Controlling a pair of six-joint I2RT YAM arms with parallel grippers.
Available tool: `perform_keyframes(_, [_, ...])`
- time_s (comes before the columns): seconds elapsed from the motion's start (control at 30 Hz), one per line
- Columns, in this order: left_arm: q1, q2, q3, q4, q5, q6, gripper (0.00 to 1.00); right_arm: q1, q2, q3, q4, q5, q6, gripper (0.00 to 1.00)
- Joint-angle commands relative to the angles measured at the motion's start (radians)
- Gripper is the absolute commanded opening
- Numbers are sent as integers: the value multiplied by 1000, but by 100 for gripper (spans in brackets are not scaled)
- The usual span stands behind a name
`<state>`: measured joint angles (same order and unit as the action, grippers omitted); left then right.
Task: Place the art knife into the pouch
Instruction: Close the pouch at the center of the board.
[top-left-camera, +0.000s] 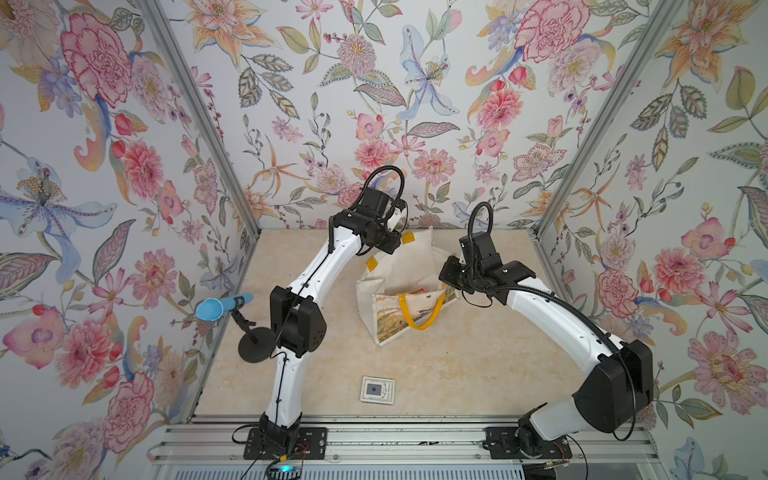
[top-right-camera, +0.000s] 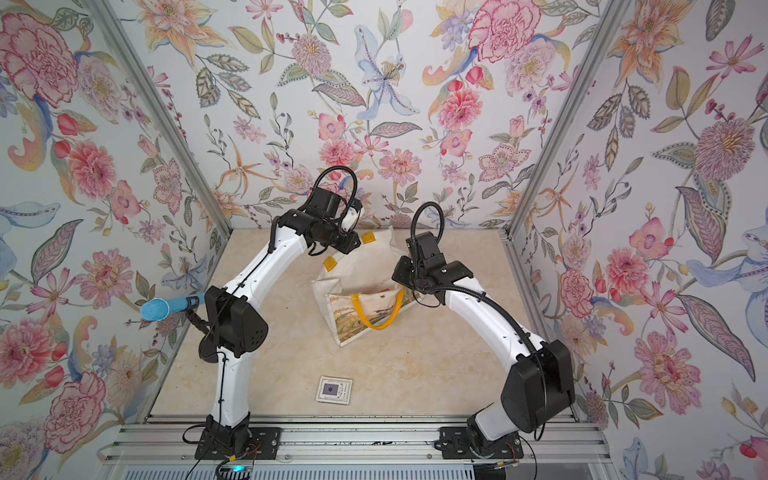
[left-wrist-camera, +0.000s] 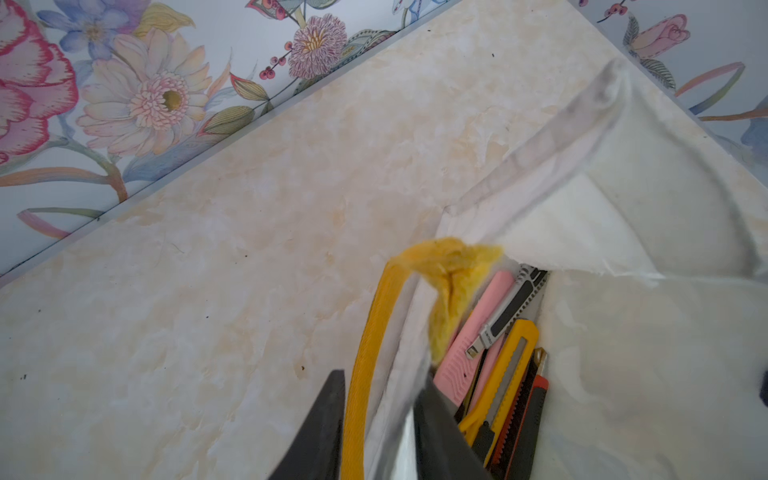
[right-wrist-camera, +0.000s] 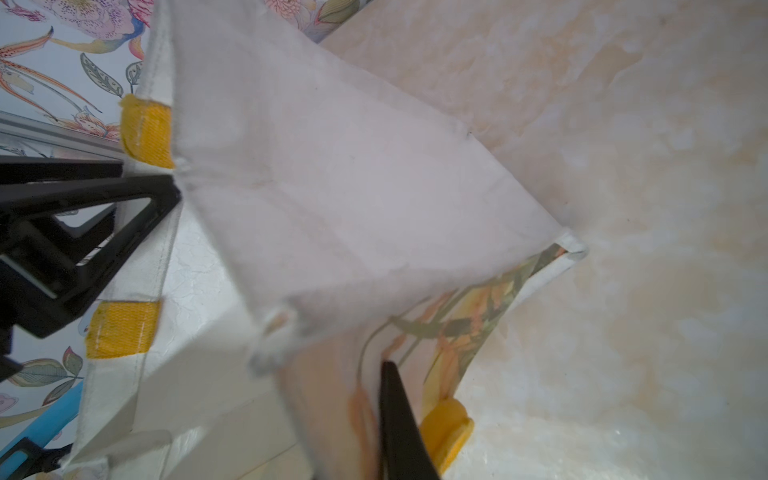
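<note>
Art knife is lying atop other cutters inside the pouch standing back-centre on the table, so left gripper, jaws apart around yellow handle, should be closing on it while right gripper is clamping the pouch's printed side steady.

In both top views each tool's tip hides under its wrist. The left tool is cut off by the wrist view's edge, as are the lower ends of the art knives in the pouch. The right tool, closed on the blurred pouch wall, shows one finger; canvas hides its mate. The card's print is too small to read.
</note>
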<state>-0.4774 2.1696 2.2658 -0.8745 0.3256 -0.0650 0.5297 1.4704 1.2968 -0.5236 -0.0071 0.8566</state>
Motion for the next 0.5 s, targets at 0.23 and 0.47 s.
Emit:
perform_keyframes(0.23, [-46, -21, -78, 31, 138, 57, 13, 111, -220, -201, 29, 200, 275, 17])
perform_keyframes(0.47, [-99, -7, -45, 14, 220, 97, 0, 165, -223, -250, 82, 225, 297, 24])
